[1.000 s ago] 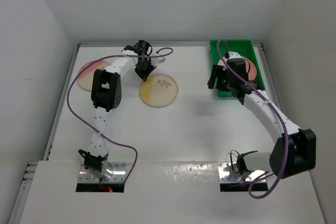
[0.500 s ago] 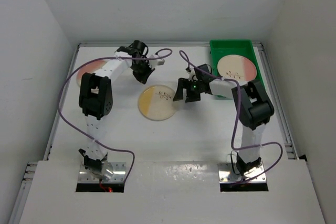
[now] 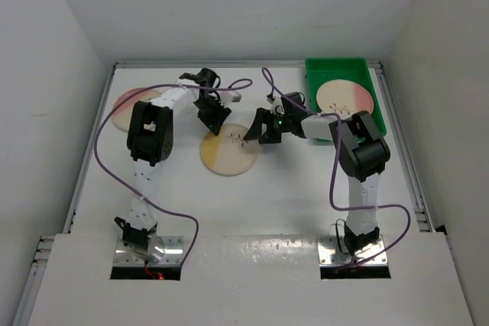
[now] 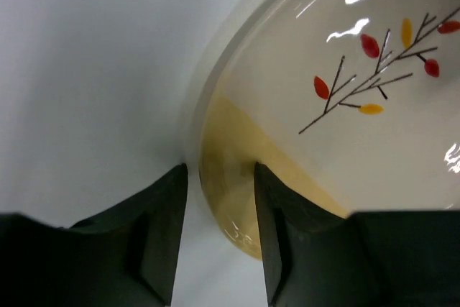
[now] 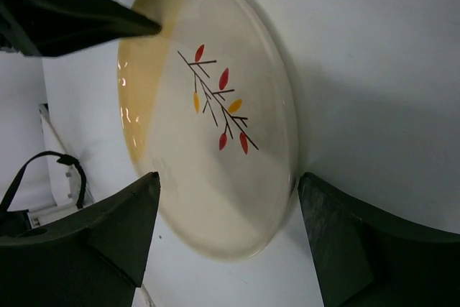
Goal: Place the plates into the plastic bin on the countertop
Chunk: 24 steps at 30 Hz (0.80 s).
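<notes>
A cream plate with a yellow section [image 3: 228, 150] lies flat on the white countertop [image 3: 252, 204]. My left gripper [image 3: 214, 118] is at its far left rim; in the left wrist view the gripper [image 4: 219, 167] is open and straddles the plate's yellow rim [image 4: 237, 206], one finger over the plate, one outside. My right gripper [image 3: 257, 129] stands open at the plate's right edge, and the plate [image 5: 208, 120] fills the right wrist view beyond its spread jaws [image 5: 228, 177]. A pink-sectioned plate [image 3: 345, 98] lies in the green plastic bin [image 3: 318, 74]. Another pink plate [image 3: 127, 104] lies at the far left.
White walls close in the countertop on the left, back and right. Purple cables loop from both arms, one arching over the gap between the grippers [image 3: 271, 85]. The arm bases [image 3: 145, 246] sit at the near edge.
My right arm swung left from the bin to the yellow plate, uncovering the plate in the bin. The yellow plate slid toward the near side. My left gripper's jaws parted.
</notes>
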Available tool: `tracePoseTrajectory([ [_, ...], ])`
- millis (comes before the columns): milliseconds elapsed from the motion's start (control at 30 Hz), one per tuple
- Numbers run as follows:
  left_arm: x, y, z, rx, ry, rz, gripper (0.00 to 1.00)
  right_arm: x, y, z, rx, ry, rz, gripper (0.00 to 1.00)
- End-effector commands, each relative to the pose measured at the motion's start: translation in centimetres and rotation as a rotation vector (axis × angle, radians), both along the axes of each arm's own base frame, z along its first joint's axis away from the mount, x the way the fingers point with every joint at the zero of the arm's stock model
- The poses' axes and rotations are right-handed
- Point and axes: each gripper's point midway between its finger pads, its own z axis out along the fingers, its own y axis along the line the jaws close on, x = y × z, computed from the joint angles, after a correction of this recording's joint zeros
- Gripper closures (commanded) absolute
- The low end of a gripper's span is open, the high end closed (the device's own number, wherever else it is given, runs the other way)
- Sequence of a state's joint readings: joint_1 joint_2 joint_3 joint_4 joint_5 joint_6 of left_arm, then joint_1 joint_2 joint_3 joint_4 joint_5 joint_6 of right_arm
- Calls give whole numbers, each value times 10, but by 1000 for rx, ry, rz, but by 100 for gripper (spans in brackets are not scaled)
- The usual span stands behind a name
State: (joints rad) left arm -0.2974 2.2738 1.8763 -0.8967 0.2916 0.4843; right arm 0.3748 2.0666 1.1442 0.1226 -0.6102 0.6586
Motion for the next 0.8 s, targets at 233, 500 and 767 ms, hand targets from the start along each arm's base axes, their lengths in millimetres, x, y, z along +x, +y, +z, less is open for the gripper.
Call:
tracePoseTrajectory([
  [233,-53,7,-48,22,312,115,68,-14,-26,5,-116,-31,-25,23],
  [500,-49,-8,-25,-79,255,59,100,-10,-22,-4,-120,-10,-10,23],
  [767,-30,-42,105,-307,-45,-79,100,-20,-7,-26,-114,59,53,23],
])
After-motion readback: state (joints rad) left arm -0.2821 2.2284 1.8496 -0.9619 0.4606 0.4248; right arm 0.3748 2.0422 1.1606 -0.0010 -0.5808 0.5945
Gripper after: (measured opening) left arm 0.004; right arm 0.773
